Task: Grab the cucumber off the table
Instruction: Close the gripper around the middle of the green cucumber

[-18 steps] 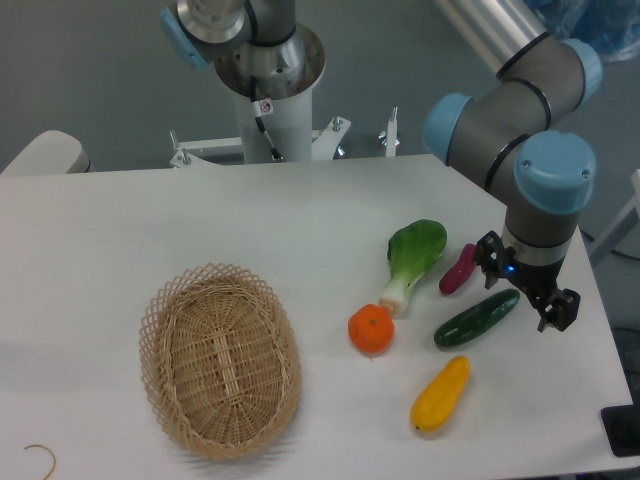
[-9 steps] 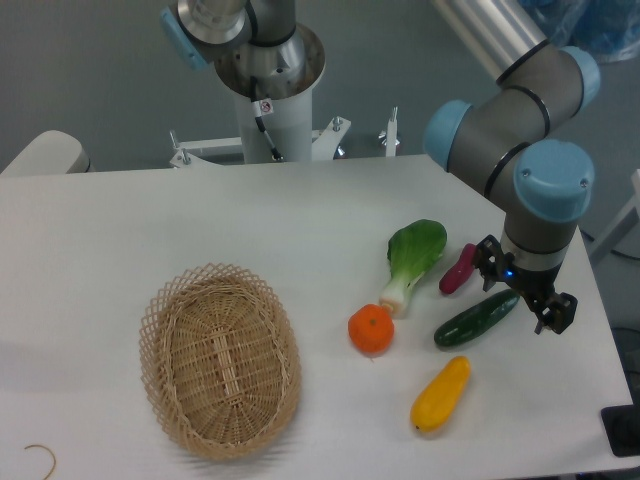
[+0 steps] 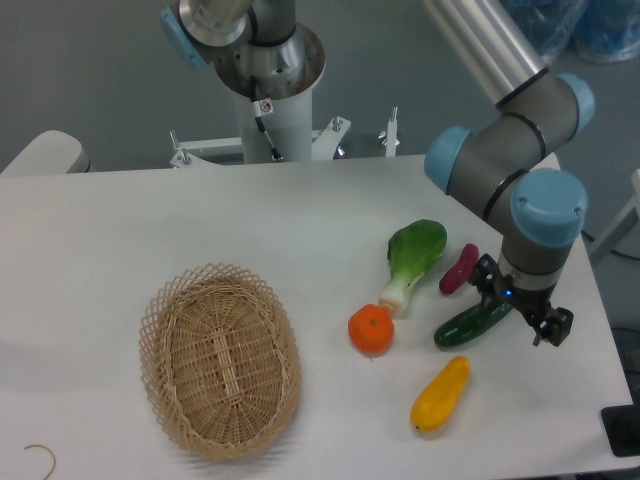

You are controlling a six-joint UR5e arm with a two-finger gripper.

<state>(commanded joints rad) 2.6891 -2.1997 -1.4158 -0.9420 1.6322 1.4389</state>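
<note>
Your single fixed camera, raised, facing the arm's base across the table (image 3: 200,220), angled downward, mid-range, gripper (image 3: 515,312) at frame right.

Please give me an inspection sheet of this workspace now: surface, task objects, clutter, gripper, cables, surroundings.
Surface: white table, flat, no spills seen.
Task object: cucumber, dark green, lying on the table; its right end is under the gripper.
Clutter: wicker basket, nothing seen inside; orange; bok choy; eggplant; yellow vegetable; thin hook-shaped object at the front left corner.
Gripper: gripper well above the cucumber's right end, fingers spread, not yet closed.
Cables: short cable on the white pedestal.
Surroundings: grey wall; the arm's own base behind the table.
</note>
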